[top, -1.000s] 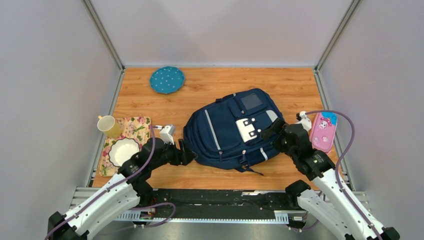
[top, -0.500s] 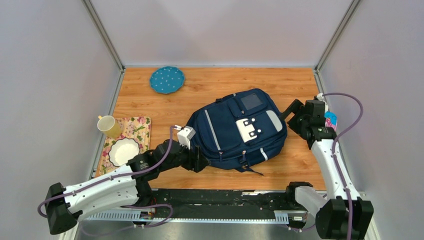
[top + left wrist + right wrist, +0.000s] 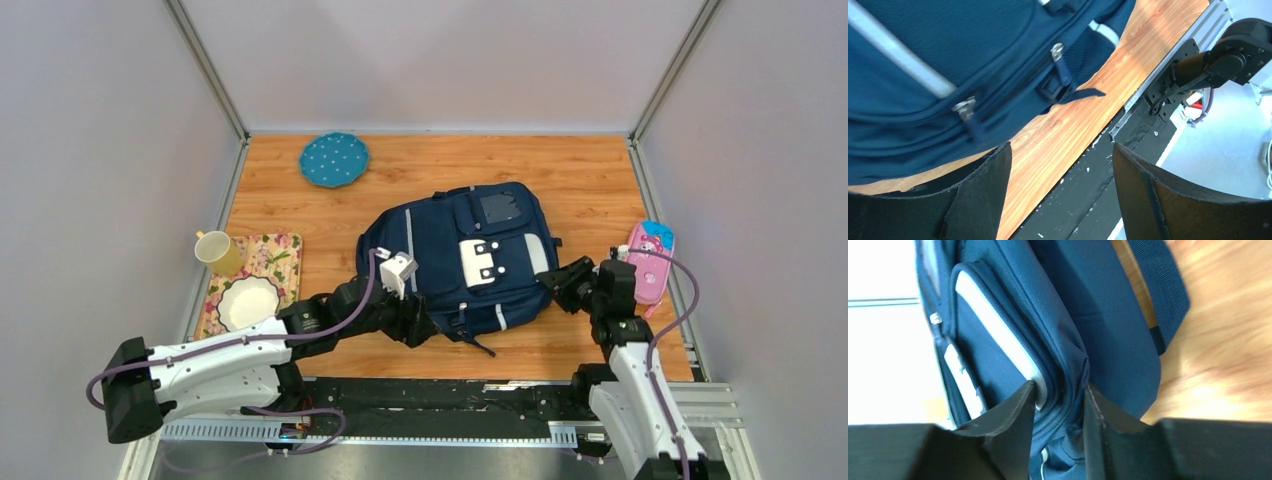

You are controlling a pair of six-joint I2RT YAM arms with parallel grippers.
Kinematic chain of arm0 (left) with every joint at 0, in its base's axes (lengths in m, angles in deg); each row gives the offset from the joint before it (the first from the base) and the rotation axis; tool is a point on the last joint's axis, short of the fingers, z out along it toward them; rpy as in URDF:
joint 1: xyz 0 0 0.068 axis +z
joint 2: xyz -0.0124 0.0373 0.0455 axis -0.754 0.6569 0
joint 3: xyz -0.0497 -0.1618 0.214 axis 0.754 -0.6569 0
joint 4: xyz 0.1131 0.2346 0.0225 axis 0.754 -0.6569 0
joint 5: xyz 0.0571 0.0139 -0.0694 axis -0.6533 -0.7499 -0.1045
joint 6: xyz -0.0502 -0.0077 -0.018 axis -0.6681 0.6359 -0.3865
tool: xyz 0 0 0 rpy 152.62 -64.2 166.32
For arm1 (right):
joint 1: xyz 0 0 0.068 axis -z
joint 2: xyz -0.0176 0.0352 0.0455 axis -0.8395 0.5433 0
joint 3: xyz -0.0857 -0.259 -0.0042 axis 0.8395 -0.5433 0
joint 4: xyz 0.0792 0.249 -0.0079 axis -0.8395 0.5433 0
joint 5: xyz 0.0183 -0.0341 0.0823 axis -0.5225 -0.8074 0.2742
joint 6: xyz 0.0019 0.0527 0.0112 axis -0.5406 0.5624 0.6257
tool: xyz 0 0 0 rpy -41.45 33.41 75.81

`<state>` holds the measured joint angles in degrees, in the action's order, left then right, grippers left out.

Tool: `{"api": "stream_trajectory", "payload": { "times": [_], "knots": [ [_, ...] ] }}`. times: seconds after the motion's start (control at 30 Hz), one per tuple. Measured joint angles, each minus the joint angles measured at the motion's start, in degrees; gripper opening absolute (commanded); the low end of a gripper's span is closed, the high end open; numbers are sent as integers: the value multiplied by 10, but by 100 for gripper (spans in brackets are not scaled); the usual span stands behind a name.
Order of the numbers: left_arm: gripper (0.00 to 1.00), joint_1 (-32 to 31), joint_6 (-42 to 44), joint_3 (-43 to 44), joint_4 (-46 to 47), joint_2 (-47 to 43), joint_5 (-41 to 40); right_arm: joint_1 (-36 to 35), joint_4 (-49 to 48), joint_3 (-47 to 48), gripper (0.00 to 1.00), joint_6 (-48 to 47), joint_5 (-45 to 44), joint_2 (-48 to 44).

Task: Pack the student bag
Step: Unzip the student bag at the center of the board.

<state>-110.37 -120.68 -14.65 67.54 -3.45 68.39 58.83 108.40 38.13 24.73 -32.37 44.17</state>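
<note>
Backpack [image 3: 455,260] lies front-up in the middle of the table [image 3: 590,180], now turned squarer to the arms than a second ago, grey stripe running nearly straight away from them. Right claw [image 3: 1058,400] has come down beside the pink pencil case [image 3: 645,262] and pinches a fold at the bag's right edge; left claw [image 3: 1060,170] has slid further along the near edge, fingers spread on nothing, zipper pulls just ahead. Zips look closed and the case lies outside: probably still positioning, packing not begun.
</note>
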Motion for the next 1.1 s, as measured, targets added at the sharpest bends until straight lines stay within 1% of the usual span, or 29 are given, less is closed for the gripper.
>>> {"api": "stream_trajectory", "payload": {
  "times": [0.03, 0.17, 0.23, 0.33, 0.5, 0.63, 0.7, 0.77, 0.8, 0.87, 1.0, 1.1],
  "knots": [
    [80, -6, 1, 6, 0, 10, -5, -7, -5, -19, 28, 22, 2, -31],
    [80, -33, 9, 29, 2, 50, -29, -69, -6, -76, 26, 111, -21, -149],
    [80, -44, 11, 35, 7, 69, -39, -100, 3, -85, 27, 142, -37, -185],
    [80, -57, 12, 37, 18, 96, -56, -136, 22, -87, 26, 169, -62, -214],
    [78, -61, 10, 37, 33, 136, -90, -173, 32, -87, 27, 189, -87, -212],
    [75, -61, 9, 37, 48, 149, -128, -194, 33, -83, 26, 193, -100, -201],
    [70, -61, 10, 37, 59, 154, -148, -202, 33, -79, 27, 193, -105, -197],
    [69, -61, 11, 38, 64, 161, -165, -206, 33, -76, 27, 193, -107, -195],
    [65, -61, 12, 39, 64, 166, -174, -206, 33, -76, 27, 192, -108, -194],
    [61, -61, 12, 43, 61, 177, -186, -207, 33, -76, 27, 192, -108, -193],
    [58, -60, 6, 44, 59, 187, -196, -207, 33, -75, 27, 191, -108, -193],
    [50, -51, -5, 42, 65, 190, -192, -207, 33, -75, 27, 190, -107, -193]
  ]
}}
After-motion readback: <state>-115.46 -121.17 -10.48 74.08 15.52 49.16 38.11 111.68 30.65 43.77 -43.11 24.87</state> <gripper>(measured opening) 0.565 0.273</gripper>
